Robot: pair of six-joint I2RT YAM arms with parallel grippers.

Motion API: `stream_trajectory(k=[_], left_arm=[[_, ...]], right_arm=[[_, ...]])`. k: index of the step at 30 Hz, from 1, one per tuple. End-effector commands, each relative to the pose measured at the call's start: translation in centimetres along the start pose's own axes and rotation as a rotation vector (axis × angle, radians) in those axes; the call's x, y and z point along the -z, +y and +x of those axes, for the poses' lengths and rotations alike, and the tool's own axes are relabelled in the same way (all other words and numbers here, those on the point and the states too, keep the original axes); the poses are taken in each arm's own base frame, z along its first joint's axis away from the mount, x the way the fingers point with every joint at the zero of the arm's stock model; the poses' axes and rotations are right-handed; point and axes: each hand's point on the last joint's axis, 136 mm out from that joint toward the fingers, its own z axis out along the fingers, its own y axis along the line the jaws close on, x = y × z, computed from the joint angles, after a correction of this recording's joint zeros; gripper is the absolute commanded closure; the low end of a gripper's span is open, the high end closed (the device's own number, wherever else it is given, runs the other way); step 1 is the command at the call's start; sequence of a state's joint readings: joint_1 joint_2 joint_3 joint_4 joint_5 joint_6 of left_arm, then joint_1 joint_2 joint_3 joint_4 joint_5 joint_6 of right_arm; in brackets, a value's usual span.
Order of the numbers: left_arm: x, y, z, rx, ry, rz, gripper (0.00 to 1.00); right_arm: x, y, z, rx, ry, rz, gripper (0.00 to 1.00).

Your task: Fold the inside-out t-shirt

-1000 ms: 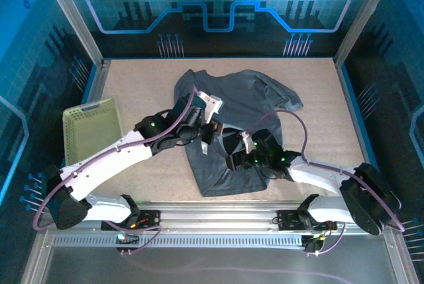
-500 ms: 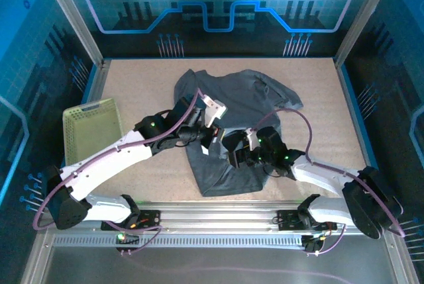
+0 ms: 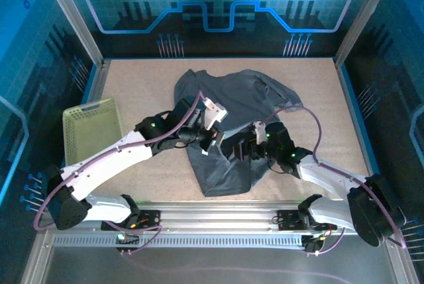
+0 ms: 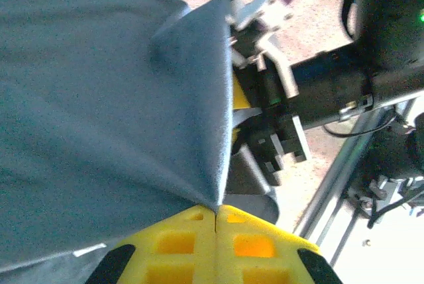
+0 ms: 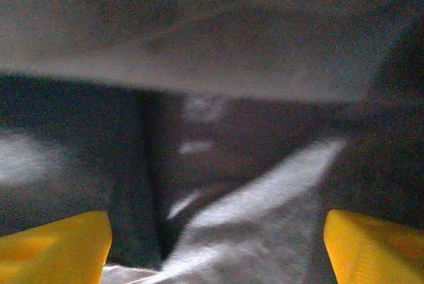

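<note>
Pale yellow-green mesh formed the basket point(image 3: 93, 128), which lay at the desk's point(image 3: 331, 98) left edge, well apart from the t-shirt point(image 3: 242, 95). That dark grey shirt sprawled crumpled at mid-desk. The left wrist view showed the left hand point(image 4: 215, 216) pinched tight on a raised fold. The right wrist view showed the right hand point(image 5: 212, 244) spread wide, facing blurred cloth. From above, both arms covered the shirt's middle.

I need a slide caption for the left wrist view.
Left gripper shut on a raised fold of the inside-out grey t-shirt, with the right arm close behind.
</note>
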State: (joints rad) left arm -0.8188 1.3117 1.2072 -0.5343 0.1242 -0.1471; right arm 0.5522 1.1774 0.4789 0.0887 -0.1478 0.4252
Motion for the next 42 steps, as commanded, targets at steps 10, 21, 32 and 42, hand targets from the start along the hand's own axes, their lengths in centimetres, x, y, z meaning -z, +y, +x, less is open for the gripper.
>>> stream_trajectory(k=[10,21,32,42], left_arm=[[-0.7,-1.8,-8.5,0.293,-0.104,0.079,1.00],[0.3,-3.9,-11.3,0.301,-0.156,0.193,1.00],[5.6,-6.3,-11.9,0.159,-0.226,0.239,1.00],[6.6,-4.9,-10.7,0.069,-0.218,0.141,1.00]], right_arm=[[-0.5,3.9,-1.9,0.199,-0.245,0.256,0.15],[-2.5,4.2,-1.6,0.077,-0.264,0.240,0.14],[-4.7,0.5,-7.3,-0.035,-0.291,0.135,0.15],[-1.6,-0.4,-9.7,0.018,-0.315,0.052,0.15]])
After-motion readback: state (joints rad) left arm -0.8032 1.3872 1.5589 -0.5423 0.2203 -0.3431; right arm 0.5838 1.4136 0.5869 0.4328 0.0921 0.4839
